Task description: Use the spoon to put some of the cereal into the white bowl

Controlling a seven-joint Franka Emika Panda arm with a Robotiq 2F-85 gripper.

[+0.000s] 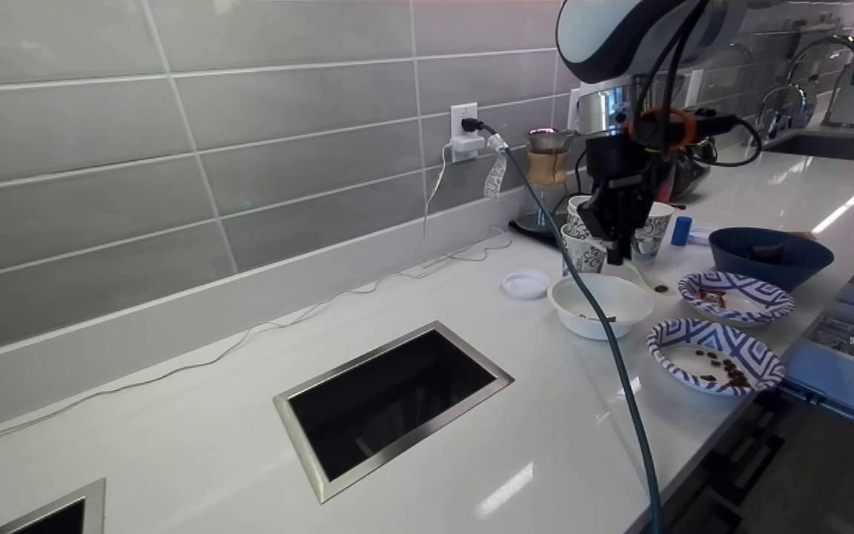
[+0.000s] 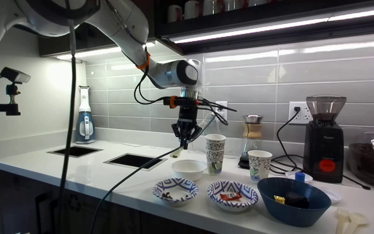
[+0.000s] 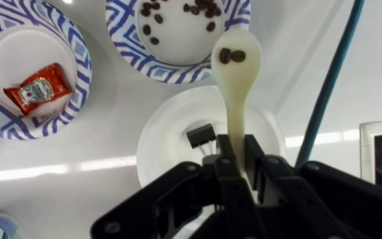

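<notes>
Pinches a pale cream, smooth, plastic-looking spoon [image 3: 235, 99] by its slim handle in the black, angular gripper [image 3: 239, 144], narrow around it. Bears two dark brown, oval, creased beans [image 3: 238, 56] in the spoon's rounded head, aloft above the glossy white surface [image 1: 212, 445]. In the wrist view, crosses a plain, round, smooth white bowl [image 3: 159, 132] with the handle and reaches past its rim with the head. Contains, within that white bowl, a black binder clip [image 3: 201, 135] with thin wire handles. Just beside it, shows more such beans, loose in a round, shallow paper bowl [image 3: 126, 41] patterned in angular blue-violet bands. Near that, includes a matching patterned paper bowl [image 3: 83, 66], cupping a shiny, crinkled red packet [image 3: 45, 88]. In an exterior view, has a wide, tapering, matte dark blue bowl [image 2: 289, 216] and, near the white bowl, a stack of paper cups [image 2: 215, 156] printed with curling lines.
</notes>
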